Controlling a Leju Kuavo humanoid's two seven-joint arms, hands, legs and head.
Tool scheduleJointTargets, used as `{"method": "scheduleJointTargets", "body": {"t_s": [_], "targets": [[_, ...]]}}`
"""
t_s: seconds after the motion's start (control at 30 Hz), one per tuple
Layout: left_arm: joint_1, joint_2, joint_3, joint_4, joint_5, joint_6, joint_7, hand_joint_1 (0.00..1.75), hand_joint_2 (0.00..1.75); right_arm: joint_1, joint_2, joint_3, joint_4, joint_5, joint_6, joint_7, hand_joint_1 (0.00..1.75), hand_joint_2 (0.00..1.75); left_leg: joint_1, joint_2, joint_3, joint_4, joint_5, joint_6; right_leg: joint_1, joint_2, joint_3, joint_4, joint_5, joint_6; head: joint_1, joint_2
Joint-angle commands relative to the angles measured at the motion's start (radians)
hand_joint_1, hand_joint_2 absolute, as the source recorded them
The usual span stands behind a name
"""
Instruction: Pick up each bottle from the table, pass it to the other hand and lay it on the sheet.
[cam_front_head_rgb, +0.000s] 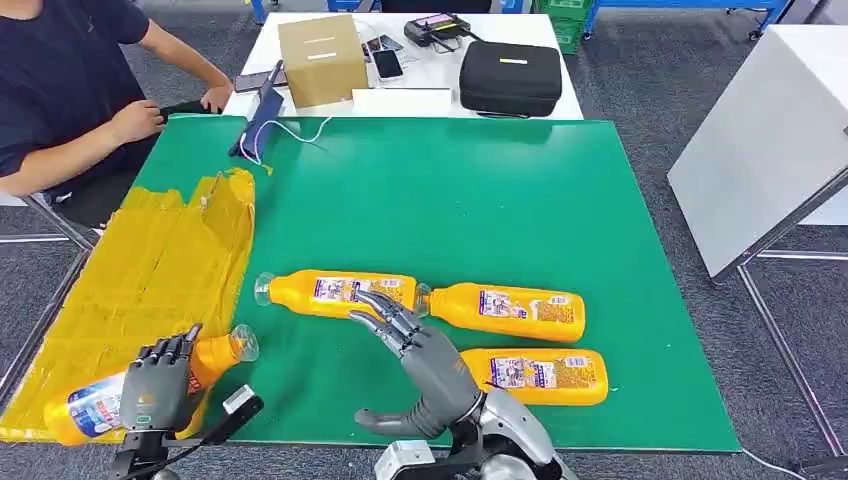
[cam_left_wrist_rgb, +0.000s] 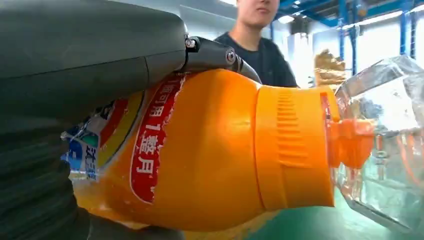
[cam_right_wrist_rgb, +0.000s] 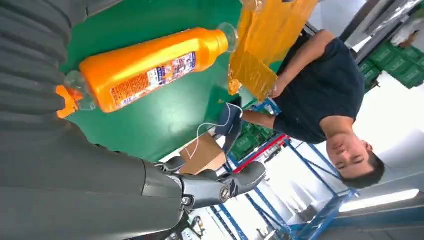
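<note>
over the yellow sheet (cam_front_head_rgb: 150, 270), left hand (cam_front_head_rgb: 158, 385) grips a bottle (cam_front_head_rgb: 95, 405), cap toward the right; right hand (cam_front_head_rgb: 420, 355) spread.

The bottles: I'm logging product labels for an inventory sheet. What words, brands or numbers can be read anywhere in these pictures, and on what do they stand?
"可用1整月": white on the red label band of the bottle in the left hand, left wrist view; the characters above it are cut off by the hand.
Blue label patch on the same bottle: characters too blurred to read.
Labels on the three bottles on the green mat: too small to read.
White strip on the cardboard box: unreadable.
</note>
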Motion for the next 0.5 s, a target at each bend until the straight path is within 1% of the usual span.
{"method": "scheduleJointTargets", "body": {"t_s": [0.03,0.07,0.2,0.27,0.33,0.37,0.43,0.47,0.5], "targets": [[-0.004,0.010,-0.053,0.105,0.024,-0.009,-0.120,0.00,0.00,-0.086,-0.006,0.040,0.053,-0.026,0.022,0.031,0.00,1.75,0.001,0.004,0.002,0.000,0.000,-0.001,0.001,0.005,0.001,-0.001,0.001,-0.001,0.000,0.000],[0.005,0.007,-0.071,0.100,0.022,-0.009,-0.120,0.00,0.00,-0.083,-0.009,0.039,0.047,-0.025,0.022,0.034,0.00,1.75,0.000,0.002,0.002,-0.001,0.000,0.000,0.000,0.002,0.001,0.000,0.000,-0.001,-0.001,0.000],[0.018,0.023,-0.115,0.079,0.031,-0.009,-0.098,0.00,0.00,-0.077,-0.013,0.039,0.042,-0.025,0.018,0.035,0.00,1.75,0.000,0.002,0.003,-0.001,0.000,0.000,0.000,0.002,0.003,-0.001,0.000,-0.001,0.000,0.000],[0.035,0.023,-0.120,0.023,0.048,-0.009,-0.096,0.00,0.00,-0.076,-0.014,0.040,0.044,-0.024,0.015,0.035,0.00,1.75,0.000,0.002,0.003,-0.001,0.000,0.000,0.000,0.003,0.003,-0.001,0.000,-0.001,0.000,0.000],[0.053,-0.002,-0.092,-0.051,0.072,-0.009,-0.132,0.00,0.00,-0.072,-0.016,0.042,0.042,-0.024,0.010,0.035,0.00,1.75,0.000,0.003,0.003,0.000,0.000,-0.001,0.000,0.003,0.003,0.000,0.000,-0.001,0.000,0.000],[0.054,-0.012,-0.080,-0.067,0.077,-0.009,-0.145,0.00,0.00,-0.070,-0.018,0.042,0.041,-0.024,0.009,0.035,0.00,1.75,0.002,0.003,0.003,0.001,-0.001,-0.001,0.002,0.005,0.003,-0.001,0.000,-0.001,0.000,0.000],[0.054,-0.018,-0.073,-0.074,0.078,-0.009,-0.152,0.00,0.00,-0.070,-0.019,0.042,0.041,-0.024,0.009,0.035,0.00,1.75,0.001,0.001,0.002,0.000,0.000,0.000,0.001,0.002,0.002,0.000,0.000,0.000,0.000,0.000],[0.054,-0.033,-0.056,-0.093,0.083,-0.009,-0.163,0.00,0.00,-0.069,-0.020,0.042,0.040,-0.023,0.008,0.036,0.00,1.75,0.001,0.002,0.002,0.001,-0.001,-0.001,0.001,0.003,0.002,-0.001,0.000,-0.001,0.000,0.000],[0.052,-0.053,-0.032,-0.109,0.123,-0.009,-0.200,0.00,0.00,-0.066,-0.021,0.043,0.039,-0.021,0.007,0.038,0.00,1.75,0.000,0.002,0.001,0.000,0.000,0.000,0.000,0.002,0.001,0.000,0.000,0.000,-0.001,0.000]]}}
